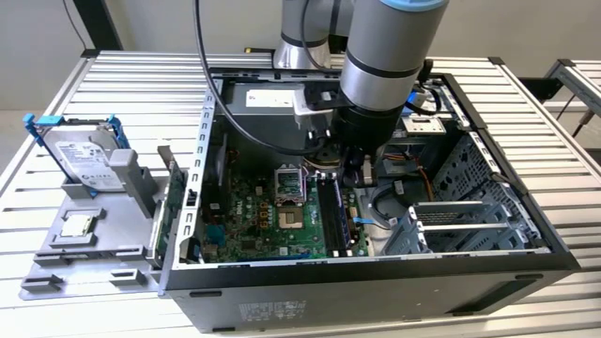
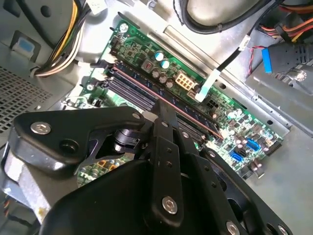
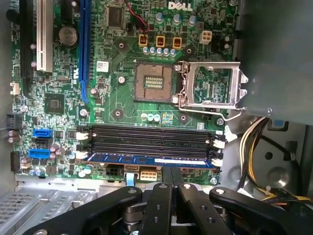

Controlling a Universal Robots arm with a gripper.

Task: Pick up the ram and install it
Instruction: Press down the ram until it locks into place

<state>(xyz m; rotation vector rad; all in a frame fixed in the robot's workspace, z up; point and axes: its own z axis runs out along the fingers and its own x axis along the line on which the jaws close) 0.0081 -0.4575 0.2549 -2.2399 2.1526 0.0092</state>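
The ram (image 3: 146, 160) is a long dark blue stick standing in the outermost of the motherboard's memory slots (image 3: 146, 139), between white end clips. In the second wrist view the ram (image 2: 195, 115) runs as a thin edge along that slot. My gripper (image 3: 171, 170) is shut, its two black fingers pressed together, with the tips right at the ram's top edge near its middle. The same tips (image 2: 164, 108) meet the stick in the second wrist view. In the exterior view the gripper (image 1: 362, 176) reaches down into the open computer case over the slots (image 1: 333, 211).
An open processor socket (image 3: 154, 81) with its raised metal frame (image 3: 210, 83) lies beside the slots. Cable bundles (image 3: 254, 147) and the drive cage (image 1: 469, 218) crowd the case. Outside, a grey tray (image 1: 103, 243) holds a silver hard drive (image 1: 89, 165) and a square chip (image 1: 75, 225).
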